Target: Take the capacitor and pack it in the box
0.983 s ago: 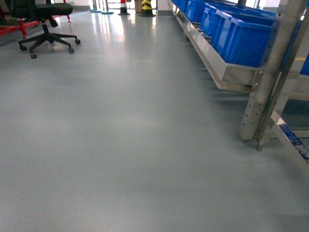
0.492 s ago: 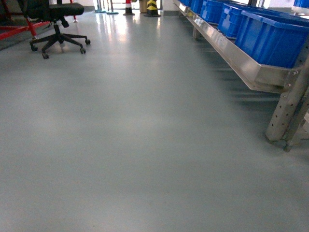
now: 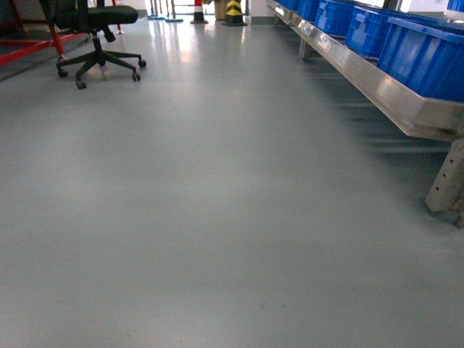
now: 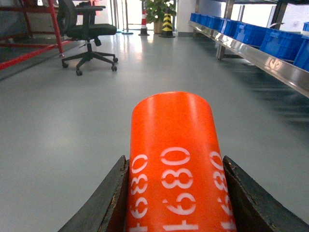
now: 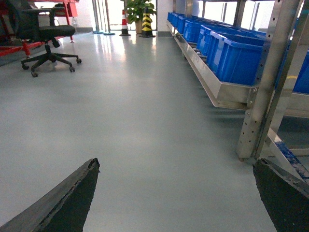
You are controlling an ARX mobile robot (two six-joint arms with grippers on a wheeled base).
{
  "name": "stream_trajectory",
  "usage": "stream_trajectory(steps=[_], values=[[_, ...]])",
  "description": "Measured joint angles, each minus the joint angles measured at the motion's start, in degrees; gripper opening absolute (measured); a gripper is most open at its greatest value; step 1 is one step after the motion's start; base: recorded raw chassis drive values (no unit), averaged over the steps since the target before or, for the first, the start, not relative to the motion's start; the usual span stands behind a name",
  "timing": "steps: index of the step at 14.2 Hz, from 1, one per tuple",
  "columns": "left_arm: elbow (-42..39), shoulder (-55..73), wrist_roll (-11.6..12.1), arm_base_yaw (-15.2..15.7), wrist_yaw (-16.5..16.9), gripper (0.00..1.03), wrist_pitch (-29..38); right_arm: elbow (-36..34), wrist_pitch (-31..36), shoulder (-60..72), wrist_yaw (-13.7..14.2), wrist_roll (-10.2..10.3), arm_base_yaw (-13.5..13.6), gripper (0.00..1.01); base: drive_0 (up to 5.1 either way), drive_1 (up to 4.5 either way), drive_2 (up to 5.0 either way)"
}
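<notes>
The bright orange cylindrical capacitor with white "680" numerals (image 4: 176,164) sits clamped between the two dark fingers of the left gripper (image 4: 176,203), its long axis running straight out along the fingers and away from the wrist camera, its rounded far end pointing down the aisle. The right gripper (image 5: 176,193) is spread wide and carries nothing; only its two dark fingertips show at the bottom corners of its view. So the left arm already has the part, and the coming move depends on where the box lies from it. The box is in none of the three views, and I cannot tell which way it is.

Ahead lies bare grey glossy floor (image 3: 217,217). The black swivel office chair (image 3: 98,40) stands at the far left, and the steel rack with blue plastic bins (image 3: 406,51) runs along the right.

Compared with a second ago, the head view has shifted leftward: the rack's upright post has slid from well inside the frame to the right edge, and the chair has drifted toward the centre. The base appears to be moving sideways to the left, probably still searching for the box.
</notes>
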Motion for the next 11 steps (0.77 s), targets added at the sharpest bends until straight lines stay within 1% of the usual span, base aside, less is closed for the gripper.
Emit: stream_trajectory(steps=[11], values=[[0.00, 0.00, 0.00, 0.00, 0.07, 0.44, 0.09, 0.00, -0.04, 0.00, -0.04, 0.00, 0.00, 0.98, -5.0, 2.49, 2.5]])
